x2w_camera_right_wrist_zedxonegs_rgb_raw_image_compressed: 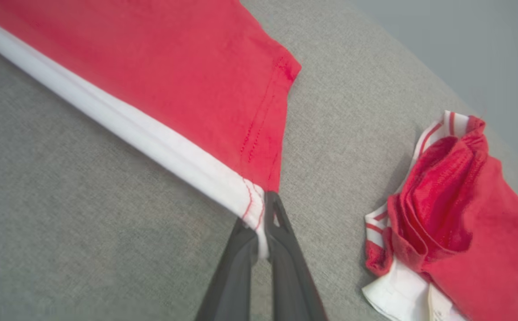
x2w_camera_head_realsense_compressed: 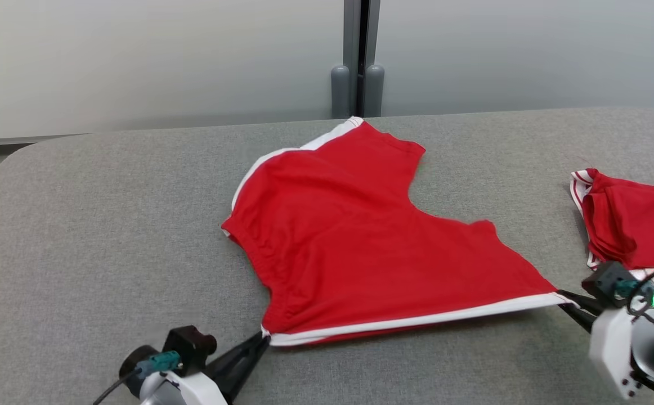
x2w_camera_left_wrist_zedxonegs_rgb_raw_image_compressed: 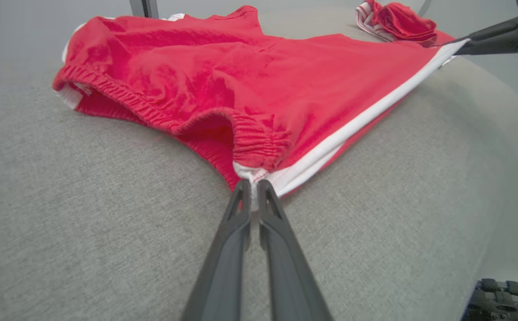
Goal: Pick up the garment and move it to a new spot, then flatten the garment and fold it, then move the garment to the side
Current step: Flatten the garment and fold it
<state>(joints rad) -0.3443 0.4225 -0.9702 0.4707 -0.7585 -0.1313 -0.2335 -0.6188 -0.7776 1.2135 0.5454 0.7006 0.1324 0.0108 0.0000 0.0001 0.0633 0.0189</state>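
Your red shorts (x2w_camera_head_realsense_compressed: pixel 361 242) lie spread mid-surface on the grey padded top (x2w_camera_head_realsense_compressed: pixel 107 236), the white-trimmed near edge taut. Left gripper (x2w_camera_head_realsense_compressed: pixel 262 336) is pinched closed on the near-left corner, right gripper (x2w_camera_head_realsense_compressed: pixel 564 295) likewise on the near-right corner. A second red garment (x2w_camera_head_realsense_compressed: pixel 631 225) lies apart, far right.
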